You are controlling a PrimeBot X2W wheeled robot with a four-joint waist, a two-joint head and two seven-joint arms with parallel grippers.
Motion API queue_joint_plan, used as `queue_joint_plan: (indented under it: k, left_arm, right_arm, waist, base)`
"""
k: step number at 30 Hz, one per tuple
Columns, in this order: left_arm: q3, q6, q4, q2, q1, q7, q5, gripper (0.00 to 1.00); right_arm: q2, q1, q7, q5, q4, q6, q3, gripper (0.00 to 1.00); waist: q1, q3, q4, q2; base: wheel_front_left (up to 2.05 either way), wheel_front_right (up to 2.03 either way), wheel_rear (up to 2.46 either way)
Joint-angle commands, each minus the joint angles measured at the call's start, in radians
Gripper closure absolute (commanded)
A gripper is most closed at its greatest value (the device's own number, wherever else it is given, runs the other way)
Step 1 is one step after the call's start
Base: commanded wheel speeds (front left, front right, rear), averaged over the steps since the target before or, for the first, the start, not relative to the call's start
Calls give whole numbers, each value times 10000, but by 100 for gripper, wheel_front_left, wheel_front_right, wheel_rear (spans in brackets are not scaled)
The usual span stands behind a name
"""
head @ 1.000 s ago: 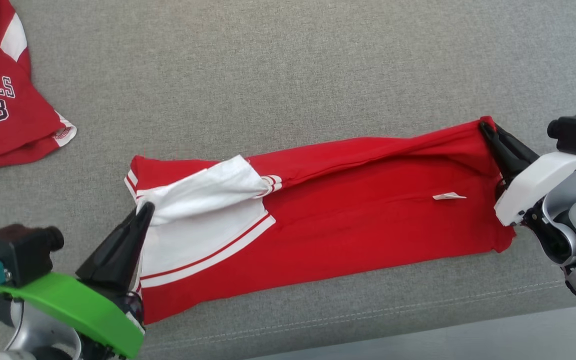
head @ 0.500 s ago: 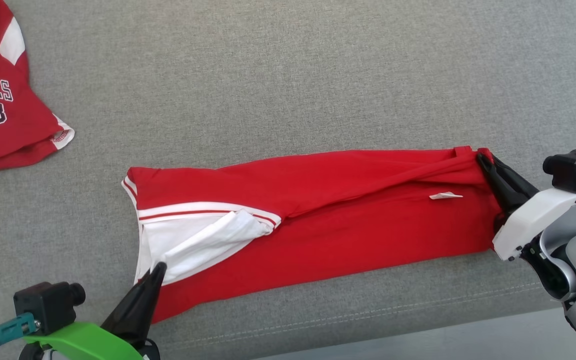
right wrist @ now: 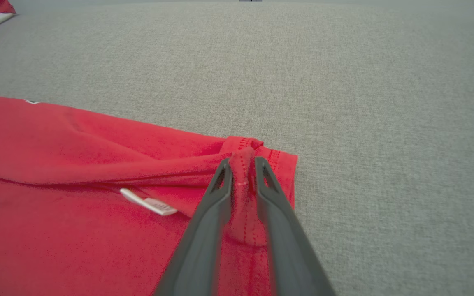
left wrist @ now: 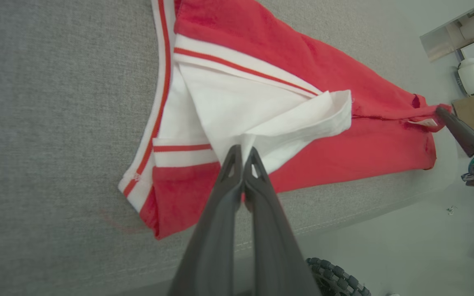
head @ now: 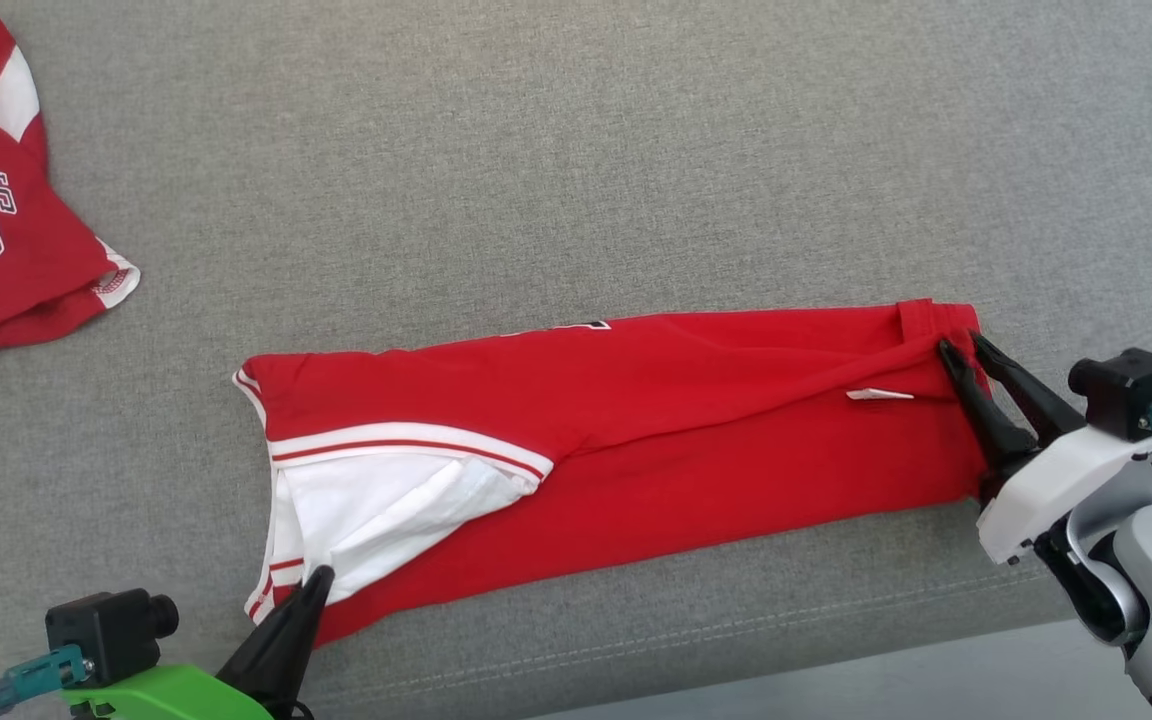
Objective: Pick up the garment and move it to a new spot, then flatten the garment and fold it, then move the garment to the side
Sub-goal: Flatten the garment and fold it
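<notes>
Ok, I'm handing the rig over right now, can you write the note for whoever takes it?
Left gripper: jaws shut on white fabric at the left end of the red jersey.
Right gripper: jaws parted, the jersey's bunched red hem between them at its right end.
Jersey: lies on the grey cushion as a long strip, folded lengthwise; a Bulls 23 jersey sits apart, upper left.
Done: flattened, lengthwise fold laid.
Left: release, fold across, move it aside.
</notes>
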Motion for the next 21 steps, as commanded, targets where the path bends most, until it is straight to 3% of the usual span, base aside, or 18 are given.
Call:
queue_joint_plan:
  k: [1, 2, 3, 4, 5, 6, 13, 21]
  left_arm:
    - [8, -51, 52, -16, 130, -35, -77, 100]
    - [-18, -81, 86, -43, 112, -46, -85, 100]
    - [-33, -94, 117, -70, 94, -62, -78, 79]
    - [-49, -111, 160, -98, 82, -96, -77, 59]
    - [-74, -131, 198, -118, 79, -116, -66, 24]
    - [-118, -133, 234, -112, 86, -91, -33, 0]
    - [-298, -89, 333, -20, 149, -248, 441, 0]
    - [-257, -85, 308, -454, -341, -1170, 1052, 0]
  right_arm:
    - [-67, 128, -103, -80, -38, -15, 19, 44]
    - [-85, 204, -191, -128, -54, -15, 55, 18]
    - [-100, 302, -273, -161, -79, -15, 93, 0]
    - [-124, 399, -349, -219, -110, -15, 149, 0]
    - [-182, 483, -422, -280, -143, -15, 222, 0]
    - [-237, 582, -485, -330, -168, -15, 297, 0]
    - [-551, 1398, -681, -407, -116, -15, 740, 0]
    - [-980, 2284, -670, -113, -312, -15, 145, 0]
  waist:
    - [0, -41, -20, 0]
    - [0, -84, -37, 0]
    - [0, -123, -51, 0]
    - [0, -167, -65, 0]
    - [0, -216, -77, 0]
    - [0, -265, -93, 0]
    - [0, -726, -180, 0]
    - [0, -1542, -295, 0]
  base:
    - [0, 0, 0]
    - [0, 0, 0]
    - [0, 0, 0]
    - [0, 0, 0]
    - [0, 0, 0]
    - [0, 0, 0]
    - [0, 0, 0]
    - [0, 0, 0]
